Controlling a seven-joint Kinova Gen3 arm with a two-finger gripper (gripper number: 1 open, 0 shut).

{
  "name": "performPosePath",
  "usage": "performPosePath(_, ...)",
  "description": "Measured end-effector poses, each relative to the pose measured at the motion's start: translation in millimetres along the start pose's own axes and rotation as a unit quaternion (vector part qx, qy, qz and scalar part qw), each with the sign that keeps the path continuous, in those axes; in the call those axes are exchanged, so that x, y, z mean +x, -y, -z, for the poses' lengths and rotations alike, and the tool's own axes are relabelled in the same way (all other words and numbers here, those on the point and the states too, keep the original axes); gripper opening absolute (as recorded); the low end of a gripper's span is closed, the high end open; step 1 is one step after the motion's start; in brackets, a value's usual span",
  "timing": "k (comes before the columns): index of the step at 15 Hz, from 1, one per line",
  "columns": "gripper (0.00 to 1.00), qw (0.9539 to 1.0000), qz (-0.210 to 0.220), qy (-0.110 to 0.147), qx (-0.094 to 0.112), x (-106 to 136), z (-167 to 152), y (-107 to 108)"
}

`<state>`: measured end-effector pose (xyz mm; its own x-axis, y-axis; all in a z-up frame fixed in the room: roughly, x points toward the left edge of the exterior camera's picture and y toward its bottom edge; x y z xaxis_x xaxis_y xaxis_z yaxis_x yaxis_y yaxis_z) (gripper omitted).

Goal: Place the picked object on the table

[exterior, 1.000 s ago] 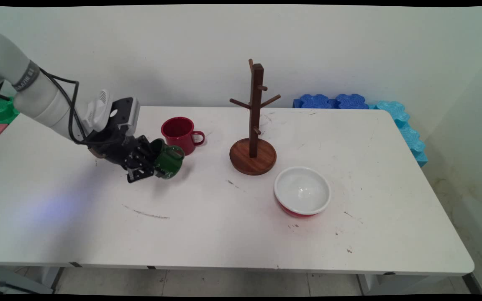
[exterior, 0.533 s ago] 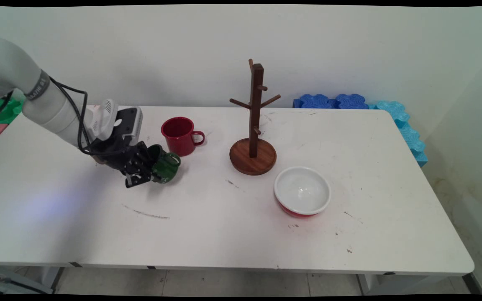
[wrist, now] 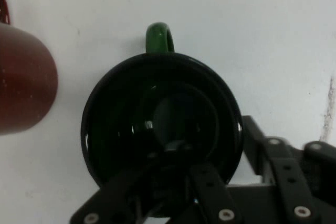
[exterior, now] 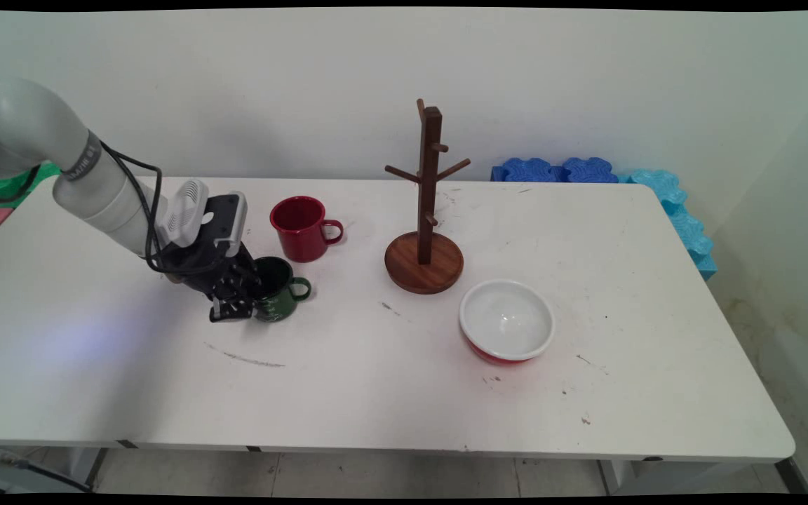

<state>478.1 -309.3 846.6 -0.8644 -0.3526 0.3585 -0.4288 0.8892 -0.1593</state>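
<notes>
Gripper point(exterior: 236, 303) is clamped on the rim of a green mug point(exterior: 275, 298), one finger point(wrist: 173, 182) seen inside the cup and the other outside its wall. Mug is sat upright on the white table point(exterior: 390, 379), handle turned away from the arm, just beside a red mug point(exterior: 300, 227). Wooden mug tree point(exterior: 426, 210) and white bowl point(exterior: 507, 321) are parked well off to the right.

The glossy red enamel mug point(exterior: 300, 227) sits pretty close behind the dark green enamel mug point(exterior: 274, 297), so that gap's tight. Right of them the brown wooden mug tree point(exterior: 426, 238) and white-lined red bowl point(exterior: 507, 321) block things, but the white table point(exterior: 348, 393) has open room up front.
</notes>
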Motion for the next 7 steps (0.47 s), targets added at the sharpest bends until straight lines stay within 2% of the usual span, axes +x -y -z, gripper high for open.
performPosePath(7, 1.0, 0.9999, -0.012, 0.002, 0.001, 1.1, -5.5, 0.7)
